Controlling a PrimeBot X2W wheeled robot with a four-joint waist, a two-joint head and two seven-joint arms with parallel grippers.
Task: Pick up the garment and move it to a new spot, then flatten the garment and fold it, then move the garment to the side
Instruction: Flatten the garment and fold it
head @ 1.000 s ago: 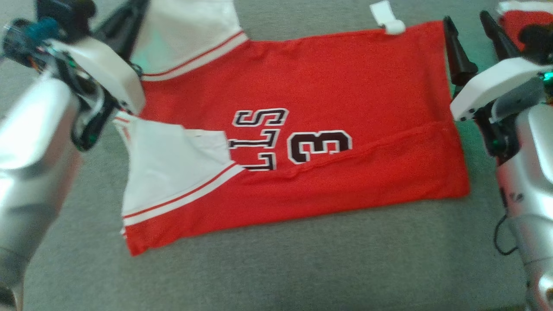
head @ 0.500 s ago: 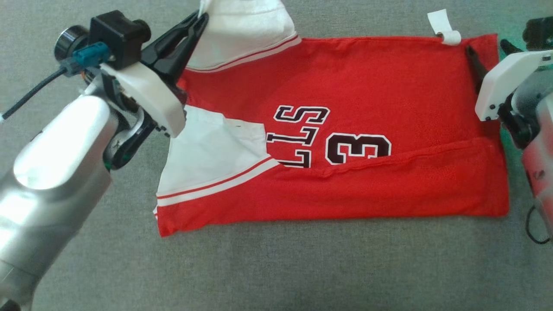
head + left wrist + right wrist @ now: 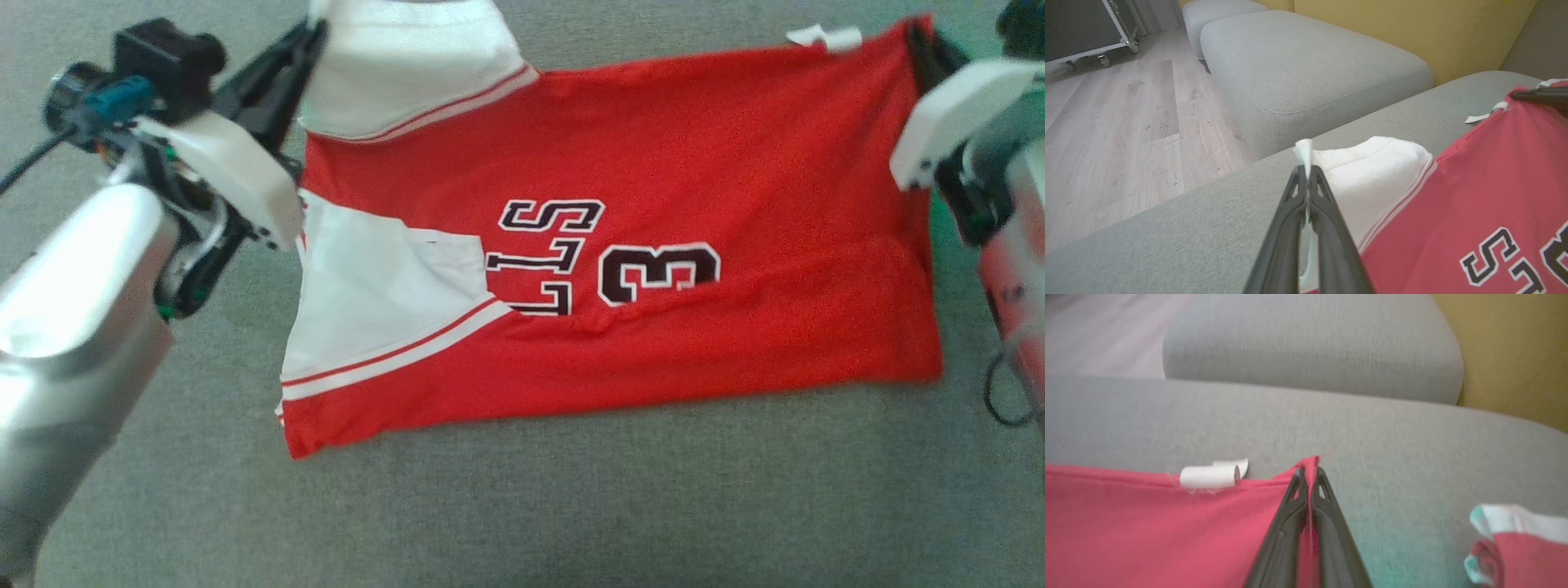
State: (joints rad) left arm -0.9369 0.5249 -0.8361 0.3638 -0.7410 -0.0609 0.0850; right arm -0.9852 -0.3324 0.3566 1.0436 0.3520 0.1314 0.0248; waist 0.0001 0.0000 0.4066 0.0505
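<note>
- Your right hand (image 3: 1309,470) has just closed. A second ago it stood wide beside the far right corner of the jersey (image 3: 653,245); now it pinches that red corner, just beside the white tag (image 3: 1210,475).
- Your left hand (image 3: 1306,173) is clamped on the tip of the white sleeve (image 3: 1372,163), as it was a second ago, and holds it a little off the sofa (image 3: 571,506).
- The jersey lies spread on the grey sofa, number up. Its near edge is folded over part of the lettering.
- You now hold both far corners. I judge you are ready to lift the far edge and draw it toward you for the next fold.
- The right pinch sits at the very edge of the cloth, so it may slip. Lift both hands together and keep them level.
- A second red-and-white garment (image 3: 1515,539) lies near your right hand; stay clear of it.
</note>
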